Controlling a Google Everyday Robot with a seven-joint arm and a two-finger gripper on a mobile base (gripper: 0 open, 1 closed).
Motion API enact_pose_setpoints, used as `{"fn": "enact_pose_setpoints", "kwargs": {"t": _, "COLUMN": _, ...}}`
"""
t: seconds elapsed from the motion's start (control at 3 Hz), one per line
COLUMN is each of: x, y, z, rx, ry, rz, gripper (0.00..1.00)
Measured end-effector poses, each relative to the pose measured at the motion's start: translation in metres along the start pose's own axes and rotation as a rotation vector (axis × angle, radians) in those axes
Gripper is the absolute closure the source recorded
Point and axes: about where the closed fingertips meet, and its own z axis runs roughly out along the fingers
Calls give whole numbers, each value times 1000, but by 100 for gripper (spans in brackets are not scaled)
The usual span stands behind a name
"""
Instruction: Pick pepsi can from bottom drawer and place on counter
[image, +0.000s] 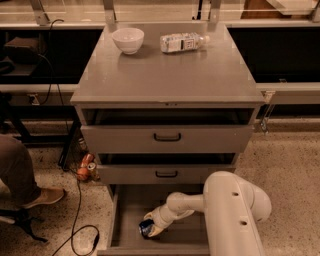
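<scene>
- The white robot arm (235, 210) fills the lower right corner and reaches to the left, down into the bottom drawer (131, 200); this drawer is pulled far out
- The gripper (154, 228) is low over the grey drawer floor, in the front part of the drawer; it is against the pepsi can (146, 228); whether it grips the can, or how wide it stands, I cannot tell
- The pepsi can is inside the bottom drawer, near the front wall and left of the middle; only its blue side shows
- On the floor at the left are a shoe (44, 197) and a trouser leg (15, 167) of a person; a black cable (75, 220) lies beside them
- Orange cans (85, 167) lie on the floor just beside the left side of the cabinet
- The middle drawer (165, 174) and the top drawer (167, 138) are each a little open; both have a black handle
- On the counter (165, 80), at the far edge, stands a white bowl (128, 40); to the right of it, apart from it, a clear water bottle (182, 42) lies on its side
</scene>
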Motion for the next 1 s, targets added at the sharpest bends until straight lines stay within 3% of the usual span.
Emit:
{"fn": "enact_pose_setpoints", "kwargs": {"t": 0.33, "x": -12, "y": 1, "z": -36, "rx": 32, "ry": -49, "rz": 2, "gripper": 100}}
{"fn": "enact_pose_setpoints", "kwargs": {"t": 0.67, "x": -12, "y": 2, "z": -90, "rx": 89, "ry": -84, "rz": 22, "gripper": 100}}
{"fn": "enact_pose_setpoints", "kwargs": {"t": 1.0, "x": -5, "y": 1, "z": -171, "rx": 175, "ry": -61, "rz": 45, "gripper": 100}}
